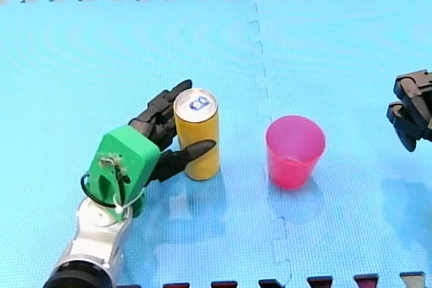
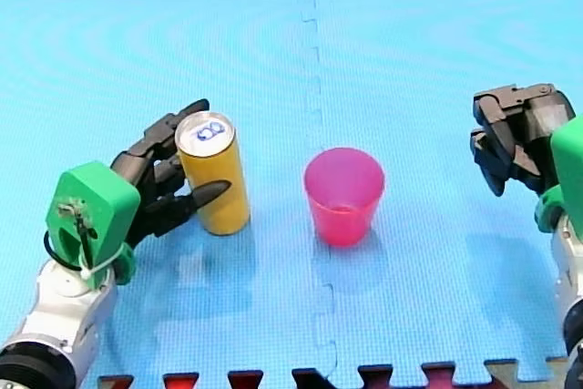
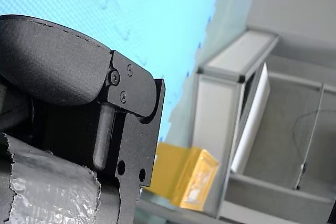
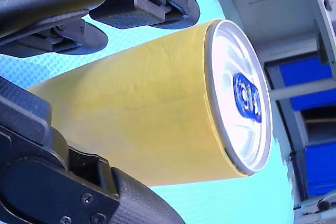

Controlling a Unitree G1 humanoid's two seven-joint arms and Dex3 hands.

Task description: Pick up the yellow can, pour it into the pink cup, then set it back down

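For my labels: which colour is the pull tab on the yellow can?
Blue pull tab atop the yellow can; clearest in the second wrist view.

I see the yellow can [image 1: 197,136] upright on the blue foam mat [image 1: 304,65], my left hand [image 1: 154,139] wrapped around it. The pink cup [image 1: 295,151] stands near it, mouth up.

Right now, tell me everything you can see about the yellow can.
The can is tall, slim, yellow-sided, with a silvery top and a blue tab. It stands upright on the blue mat, left of the cup, apart from it. The left hand wraps it, fingers behind, thumb across the front. The right hand is far right.
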